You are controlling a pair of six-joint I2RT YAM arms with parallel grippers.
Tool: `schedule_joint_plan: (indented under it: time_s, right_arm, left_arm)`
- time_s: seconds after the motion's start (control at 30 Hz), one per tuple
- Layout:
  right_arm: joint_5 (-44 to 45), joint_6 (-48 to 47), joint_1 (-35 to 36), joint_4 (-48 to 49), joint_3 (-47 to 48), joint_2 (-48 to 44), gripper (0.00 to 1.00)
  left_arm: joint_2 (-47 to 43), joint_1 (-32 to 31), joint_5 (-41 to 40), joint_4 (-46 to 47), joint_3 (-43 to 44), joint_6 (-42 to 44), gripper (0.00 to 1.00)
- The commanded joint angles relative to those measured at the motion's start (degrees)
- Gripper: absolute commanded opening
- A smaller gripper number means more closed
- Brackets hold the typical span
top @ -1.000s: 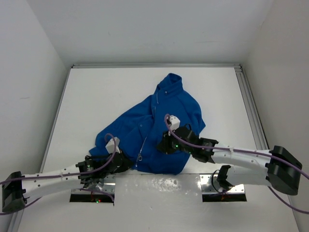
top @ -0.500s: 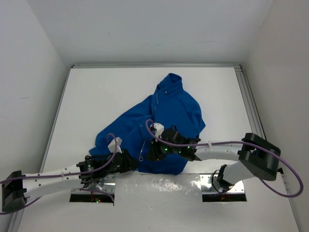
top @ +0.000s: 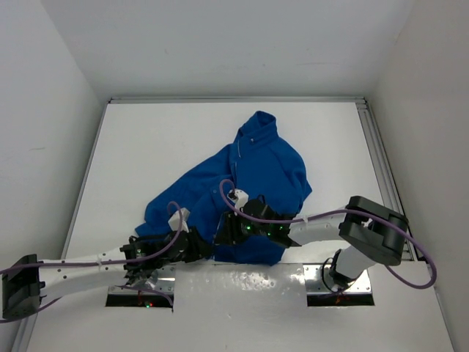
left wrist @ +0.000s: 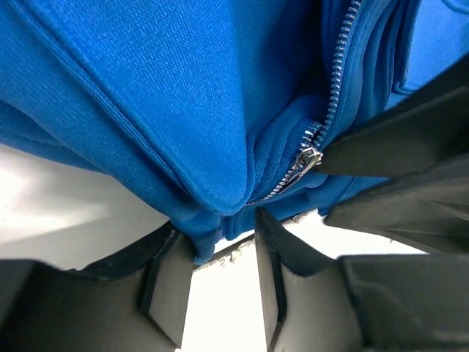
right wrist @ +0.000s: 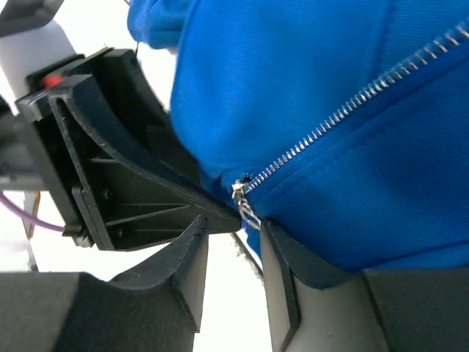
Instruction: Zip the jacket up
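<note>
The blue jacket (top: 256,176) lies crumpled on the table, collar at the far end and hem towards the arms. Its silver zipper (top: 218,220) runs down to the hem. My left gripper (top: 198,249) is at the hem's near edge. In the left wrist view the left gripper (left wrist: 220,242) has its jaws partly open, with the hem fold (left wrist: 212,209) hanging at the fingertips (left wrist: 170,275). My right gripper (top: 223,233) is beside it. In the right wrist view the right gripper (right wrist: 234,227) is open, and the zipper pull (right wrist: 248,210) lies just off its fingertips (right wrist: 282,257).
The two grippers nearly touch at the hem. The left gripper's black body (right wrist: 117,183) fills the left of the right wrist view, and the right gripper's fingers (left wrist: 410,154) fill the right of the left wrist view. White walls (top: 58,110) enclose the table (top: 146,147). Metal base plates (top: 337,282) lie at the near edge.
My right arm has swung left and nearer, from the jacket's middle down to the hem at the zipper's bottom. My left gripper has edged right along the hem towards it.
</note>
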Motion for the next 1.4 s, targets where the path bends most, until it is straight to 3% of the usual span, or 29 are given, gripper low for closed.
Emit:
schedule_joint_plan:
  time_s: [0.0,0.17,0.27,0.47,0.73,1.13,1.23,1.37]
  right_arm:
    - [3.50,2.95,0.19,6.43,-1.22,0.81,0.35]
    - [7.12,4.18,0.27,8.02,-3.77,-0.68,0.36]
    - [7.56,4.09,0.45,7.31,-3.68,-0.42,0.40]
    - [9.06,4.79,1.33,11.15,-5.35,0.10,0.48]
    - [10.10,4.18,1.86,15.04,-7.55,-1.73,0.39]
    - [11.96,0.32,1.86,15.92,-9.22,-5.78,0.40]
    - [11.60,0.66,1.77,16.45,-9.04,-5.34,0.38]
    - [11.51,1.19,1.86,17.85,-9.57,-5.17,0.27]
  left_arm:
    - [0.56,0.19,-0.09,7.92,-5.07,0.25,0.29]
    - [-1.19,0.10,-1.58,8.98,-6.91,-1.16,0.07]
    - [-2.51,0.19,-1.67,8.37,-7.27,-1.42,0.00]
    - [-4.97,0.10,-1.32,6.08,-7.27,-1.16,0.00]
    - [-5.77,0.10,-0.35,4.58,-7.35,-0.90,0.00]
    - [-5.85,0.10,0.35,2.91,-6.74,-0.72,0.00]
    - [-5.85,0.10,0.35,2.91,-6.74,-0.72,0.00]
    - [-5.85,0.10,0.35,2.83,-6.74,-0.72,0.00]
